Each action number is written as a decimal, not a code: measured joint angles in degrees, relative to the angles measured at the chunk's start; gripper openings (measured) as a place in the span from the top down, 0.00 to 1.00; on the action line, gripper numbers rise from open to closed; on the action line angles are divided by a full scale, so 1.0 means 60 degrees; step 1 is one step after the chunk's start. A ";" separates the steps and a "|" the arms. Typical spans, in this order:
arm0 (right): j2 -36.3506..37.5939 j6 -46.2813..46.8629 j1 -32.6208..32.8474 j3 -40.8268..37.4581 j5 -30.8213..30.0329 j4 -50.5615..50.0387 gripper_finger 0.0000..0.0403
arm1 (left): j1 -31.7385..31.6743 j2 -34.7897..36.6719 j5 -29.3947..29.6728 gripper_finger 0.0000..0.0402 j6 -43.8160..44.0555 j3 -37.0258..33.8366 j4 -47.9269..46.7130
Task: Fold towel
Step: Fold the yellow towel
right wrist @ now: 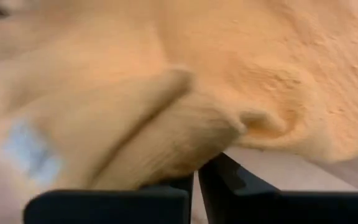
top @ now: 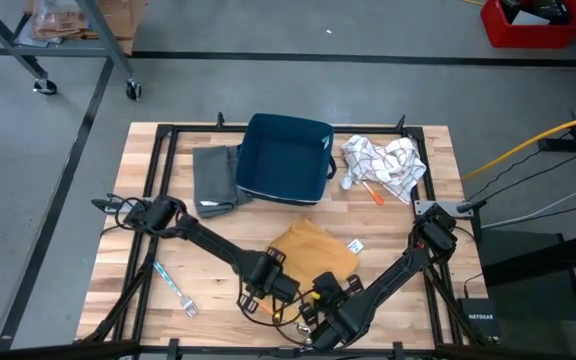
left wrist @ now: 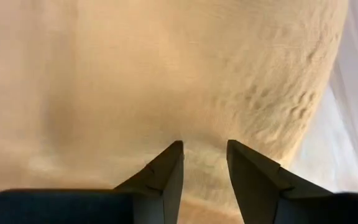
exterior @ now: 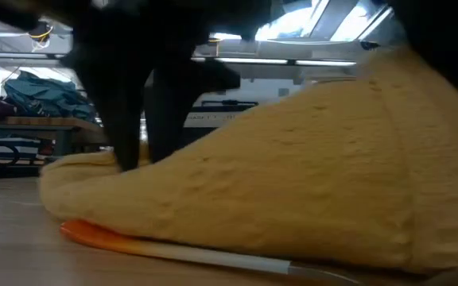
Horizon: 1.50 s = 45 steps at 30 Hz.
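Seen from above, the mustard-yellow textured cloth towel [top: 313, 250] lies bunched near the front edge of the slatted wooden table [top: 388, 225], with both dark arms converging on its near edge. The left gripper [top: 268, 280] sits at the towel's front-left corner and the right gripper [top: 330, 300] at its front-right, probably so that each can take one corner for a fold. Farther back stand a dark blue square bin [top: 288, 158], a folded grey cloth [top: 216, 178] and a crumpled white patterned cloth [top: 383, 165], all well apart from the towel.

At table height, the towel [exterior: 293, 191] rises as a soft mound, and an orange-and-white pen-like stick [exterior: 173, 248] lies under its front edge. Dark arm parts cross the top of this view.

In the left wrist view, the left gripper [left wrist: 204, 165] has its fingers narrowly apart over the towel [left wrist: 135, 81], most likely with towel fabric gripped between them.

In the right wrist view, the right gripper [right wrist: 196, 180] has its fingers nearly together, pinching a rolled fold of towel [right wrist: 185, 134].
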<state>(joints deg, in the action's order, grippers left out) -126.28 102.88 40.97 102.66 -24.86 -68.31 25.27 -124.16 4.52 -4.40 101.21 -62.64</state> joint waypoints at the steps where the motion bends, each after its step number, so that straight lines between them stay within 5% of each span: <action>1: 0.0002 -0.0221 0.0048 0.0220 0.0011 0.0051 0.94 | -0.0023 0.0016 0.0027 0.71 -0.0046 0.0167 -0.0292; 11: 0.0018 -0.1269 0.0285 0.1861 0.0916 0.0325 0.94 | 0.0213 0.0033 0.0057 0.71 -0.0033 0.0627 -0.2349; 18: 0.0018 -0.1985 0.0371 0.1898 0.0882 0.2316 0.94 | 0.0648 0.0048 0.0057 0.71 -0.0019 0.0608 -0.2966; 34: -0.0022 -0.0670 0.0269 -0.0675 0.0560 0.3682 0.94 | 0.0573 0.0066 0.0060 0.71 -0.0081 -0.0571 0.0385; 45: 0.0004 0.0318 -0.0112 -0.1809 0.0329 0.1912 0.94 | 0.0588 0.0062 0.0015 0.71 -0.0688 -0.0655 0.1974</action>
<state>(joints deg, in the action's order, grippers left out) -126.26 104.79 40.30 91.80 -22.88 -56.84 28.80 -123.79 4.61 -8.53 97.27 -50.79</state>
